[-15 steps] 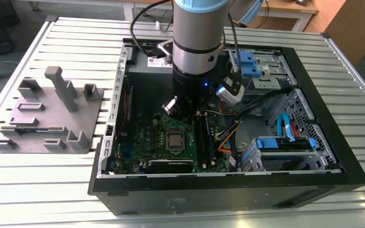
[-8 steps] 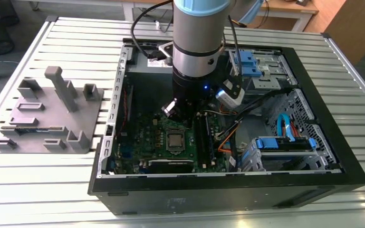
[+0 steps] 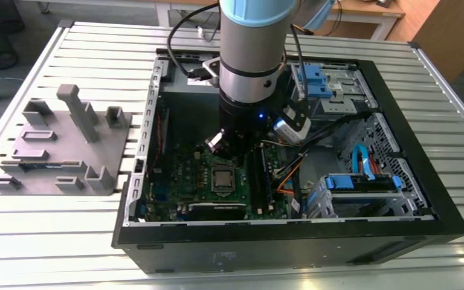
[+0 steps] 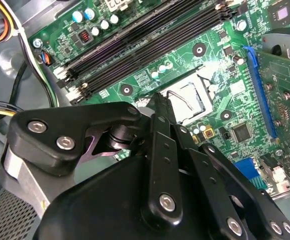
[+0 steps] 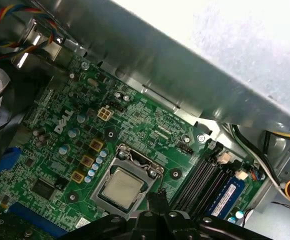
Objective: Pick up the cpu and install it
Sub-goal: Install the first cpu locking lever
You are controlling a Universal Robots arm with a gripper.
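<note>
One cpu [image 5: 121, 188] seated in mobo socket, end effector [image 5: 155, 197] pressed together above, slatted table [image 3: 70, 241].

Not much legible text for us here. In the first wrist view there's a white logo [image 5: 67, 122] printed on the green motherboard [image 5: 150, 130], plus a little white sticker [image 5: 82, 221] by its edge. Tiny white component markings cover the board in both wrist views, too small to read. Anything on the cpu [image 5: 122, 187] lid is too faint.
</note>
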